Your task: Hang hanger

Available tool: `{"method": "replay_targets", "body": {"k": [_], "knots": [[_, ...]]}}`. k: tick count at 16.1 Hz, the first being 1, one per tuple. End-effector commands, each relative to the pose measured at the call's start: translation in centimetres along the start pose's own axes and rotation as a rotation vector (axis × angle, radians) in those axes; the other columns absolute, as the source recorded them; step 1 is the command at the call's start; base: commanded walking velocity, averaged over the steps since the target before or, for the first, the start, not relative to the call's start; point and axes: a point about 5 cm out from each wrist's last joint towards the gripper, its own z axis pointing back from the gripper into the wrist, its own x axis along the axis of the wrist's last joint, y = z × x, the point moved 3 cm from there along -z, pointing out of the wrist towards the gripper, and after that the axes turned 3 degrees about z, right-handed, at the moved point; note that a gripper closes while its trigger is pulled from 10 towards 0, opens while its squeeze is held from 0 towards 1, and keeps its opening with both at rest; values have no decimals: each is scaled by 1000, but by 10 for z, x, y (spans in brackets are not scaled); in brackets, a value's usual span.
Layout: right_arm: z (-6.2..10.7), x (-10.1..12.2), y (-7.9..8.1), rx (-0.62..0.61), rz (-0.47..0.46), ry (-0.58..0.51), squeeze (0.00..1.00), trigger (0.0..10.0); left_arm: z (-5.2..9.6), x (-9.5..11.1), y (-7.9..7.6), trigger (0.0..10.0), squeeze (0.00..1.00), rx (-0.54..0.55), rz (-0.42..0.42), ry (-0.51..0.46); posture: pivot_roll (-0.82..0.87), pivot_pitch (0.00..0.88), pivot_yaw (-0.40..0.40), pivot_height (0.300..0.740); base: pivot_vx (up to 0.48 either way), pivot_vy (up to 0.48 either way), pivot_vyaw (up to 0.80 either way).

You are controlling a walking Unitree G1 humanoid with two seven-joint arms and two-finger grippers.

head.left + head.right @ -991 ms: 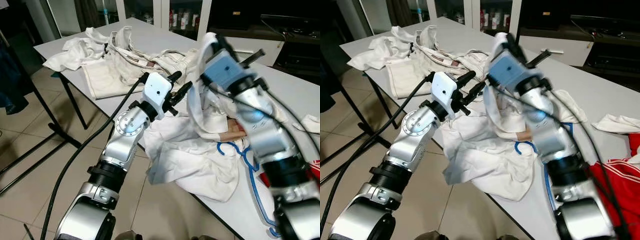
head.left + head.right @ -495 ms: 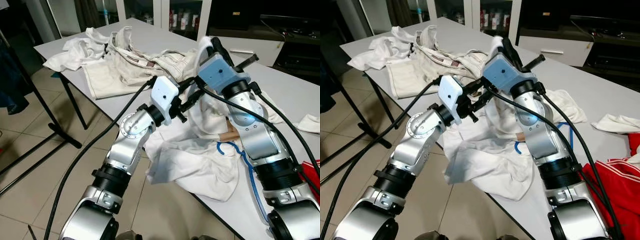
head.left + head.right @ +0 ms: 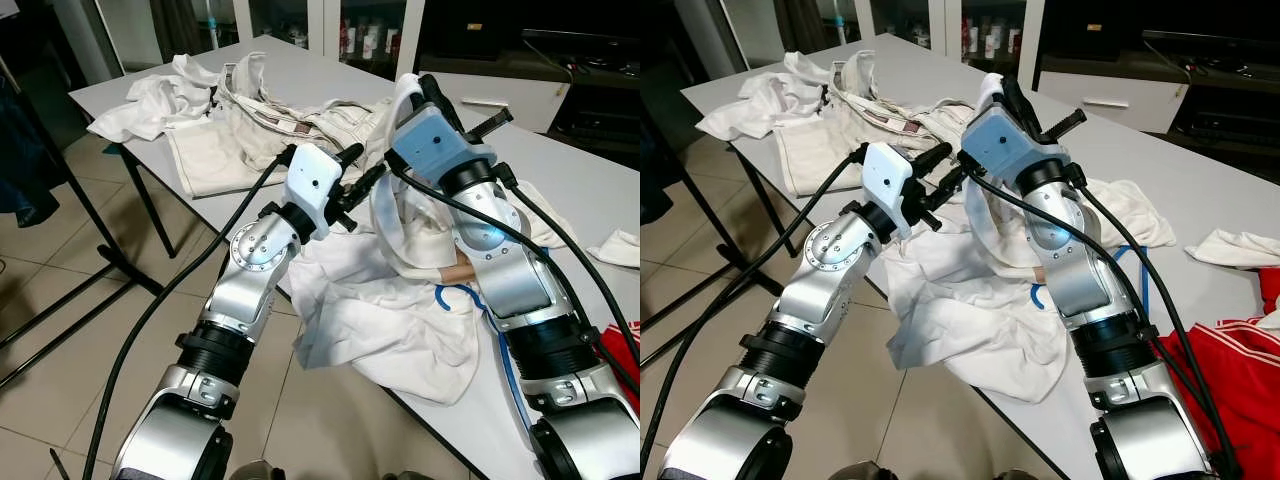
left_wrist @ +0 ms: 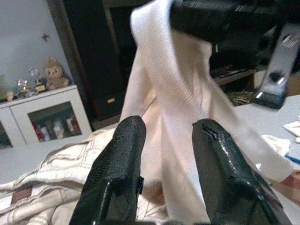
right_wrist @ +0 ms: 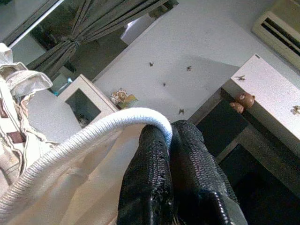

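Hanger (image 3: 500, 340): blue wire type, lying on the table (image 3: 600, 190) below and behind your right gripper (image 3: 1015, 100), half buried in the white garment (image 3: 400, 320). You can see a loop and a long run of it beside the right forearm; the hook end I can't make out.

Right gripper is up above the table, fingers pinched together on the ribbed collar (image 5: 93, 131) of that garment. In the right wrist view the collar band runs right over the fingertips (image 5: 157, 140), so you have cloth there, not the hanger. The fabric drapes down from the pinch to the pile underneath.

Left gripper (image 3: 362, 172) sits just beside the right one, pointing at the hanging cloth. Its fingers (image 4: 117, 159) stand apart with the lifted fabric in front of them and nothing between them yet.

Handling, as I judge it:
- Garment is soft and limp, will sag and slide; a one-point pinch gives you no shape control.
- Hanger looks thin, light, stiff, probably slick coating. It should lift easily but may twist in a two-finger grip.
- It's tangled under the cloth, so pulling it will likely drag the garment along.

Where to grab: take the hanger near the neck, under the hook, if you can expose it. Otherwise, take the straight blue run beside the right arm, across the wire. Further clothes (image 3: 230, 120) beyond the left gripper are not in your way.
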Motion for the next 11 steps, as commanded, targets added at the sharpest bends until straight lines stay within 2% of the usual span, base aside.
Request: {"method": "replay_targets", "body": {"k": [1,4,7,11], "knots": [[1,1,-5,-11,-8,0,0,0,-4,3,1,10000,0,0,-11,1,-6,0,32,723,0,0,0],[2,14,-8,-16,-40,-33,0,0,-4,0,0,10000,0,-6,-11,21,-6,0,33,723,0,0,0],[2,30,2,8,-80,-80,0,0,-4,-2,0,10000,0,-11,-8,28,0,0,31,723,0,0,0],[4,20,16,47,-106,-42,0,0,-1,-2,-16,10000,0,-97,-5,19,4,0,33,723,0,0,0]]}}
